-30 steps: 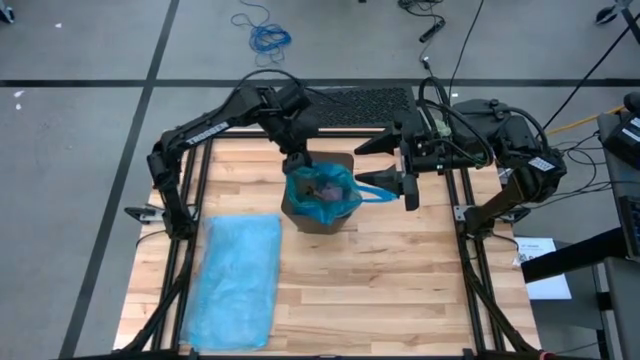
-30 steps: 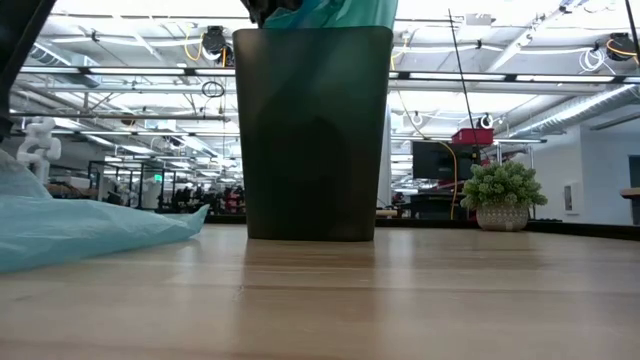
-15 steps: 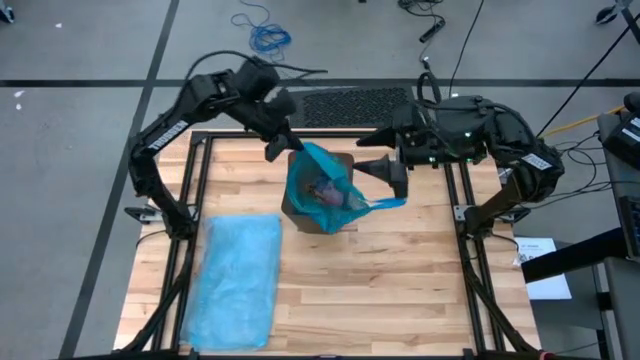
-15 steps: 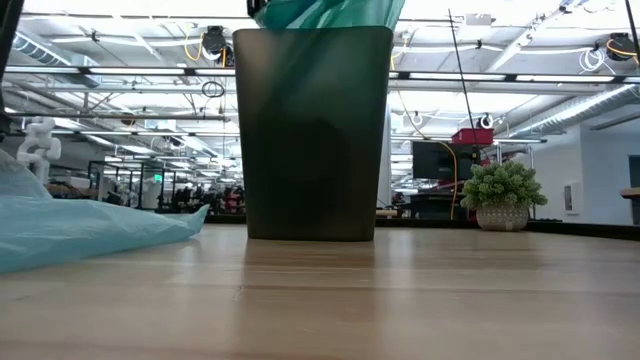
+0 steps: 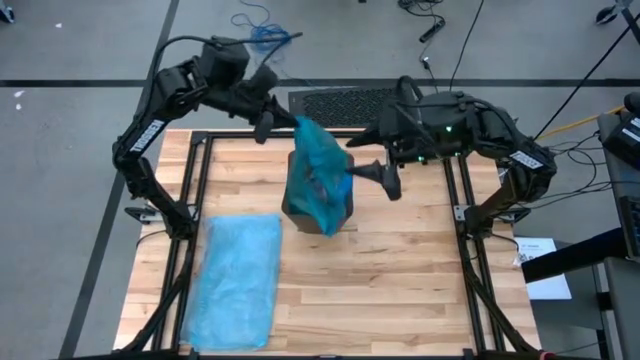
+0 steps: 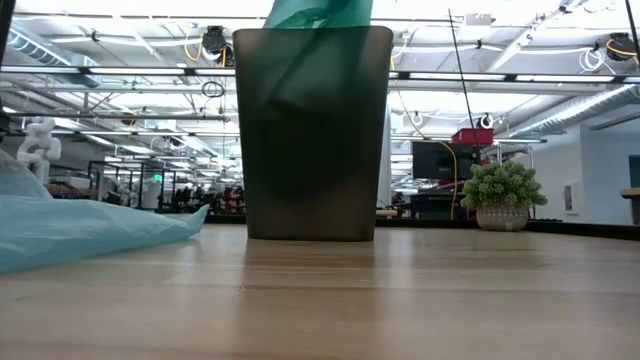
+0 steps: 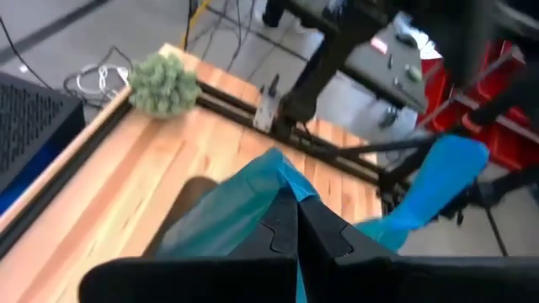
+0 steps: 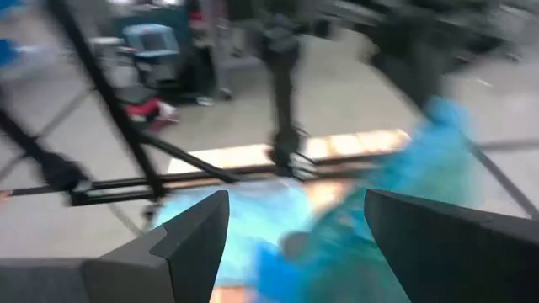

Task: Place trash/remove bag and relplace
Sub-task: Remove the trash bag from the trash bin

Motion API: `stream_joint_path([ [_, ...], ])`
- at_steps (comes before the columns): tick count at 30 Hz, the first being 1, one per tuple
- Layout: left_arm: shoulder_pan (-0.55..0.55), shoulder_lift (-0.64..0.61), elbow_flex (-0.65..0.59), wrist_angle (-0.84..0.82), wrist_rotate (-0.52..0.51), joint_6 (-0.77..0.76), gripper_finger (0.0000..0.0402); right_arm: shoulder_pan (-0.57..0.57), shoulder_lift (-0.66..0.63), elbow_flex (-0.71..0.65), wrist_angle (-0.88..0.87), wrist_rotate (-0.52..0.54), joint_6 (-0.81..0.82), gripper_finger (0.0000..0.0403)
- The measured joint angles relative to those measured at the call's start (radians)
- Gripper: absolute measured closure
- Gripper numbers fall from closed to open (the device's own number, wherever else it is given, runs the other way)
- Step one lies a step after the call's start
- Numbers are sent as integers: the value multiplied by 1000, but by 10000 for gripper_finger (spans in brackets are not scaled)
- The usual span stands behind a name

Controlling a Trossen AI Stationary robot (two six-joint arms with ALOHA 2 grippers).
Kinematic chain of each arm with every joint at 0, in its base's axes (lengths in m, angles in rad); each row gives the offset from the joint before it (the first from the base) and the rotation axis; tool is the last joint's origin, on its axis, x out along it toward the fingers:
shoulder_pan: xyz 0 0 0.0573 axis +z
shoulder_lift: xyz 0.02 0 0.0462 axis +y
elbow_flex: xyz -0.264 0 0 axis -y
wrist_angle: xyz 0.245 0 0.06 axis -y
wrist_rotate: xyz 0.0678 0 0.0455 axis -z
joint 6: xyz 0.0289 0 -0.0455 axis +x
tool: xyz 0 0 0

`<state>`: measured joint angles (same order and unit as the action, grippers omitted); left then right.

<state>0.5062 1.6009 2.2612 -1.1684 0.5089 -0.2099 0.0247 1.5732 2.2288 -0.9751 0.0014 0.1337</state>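
With our left gripper (image 5: 283,122) we are pinching the bag (image 5: 318,180) of trash above the bin (image 6: 312,140) near the table's far edge; our right gripper (image 5: 385,178) is gaping empty. The thin plastic could tear or slip.

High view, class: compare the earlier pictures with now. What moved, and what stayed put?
The left gripper, shut on the blue bag, rose and drew back, stretching it up out of the bin. The open right gripper shifted slightly. The bin and the flat spare bag stayed.
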Motion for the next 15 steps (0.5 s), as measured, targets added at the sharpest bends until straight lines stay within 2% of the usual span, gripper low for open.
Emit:
stream_joint_path([
  [2,7,1,0,30,-1,-25,401,16,11,1,40,-38,-8,133],
  [8,41,1,0,98,-51,-73,401,29,69,1,82,-58,19,139],
  [12,63,2,0,133,-85,-102,402,24,110,1,91,-60,55,161],
  [15,74,5,0,160,-97,-125,401,14,149,1,92,-15,91,182],
])
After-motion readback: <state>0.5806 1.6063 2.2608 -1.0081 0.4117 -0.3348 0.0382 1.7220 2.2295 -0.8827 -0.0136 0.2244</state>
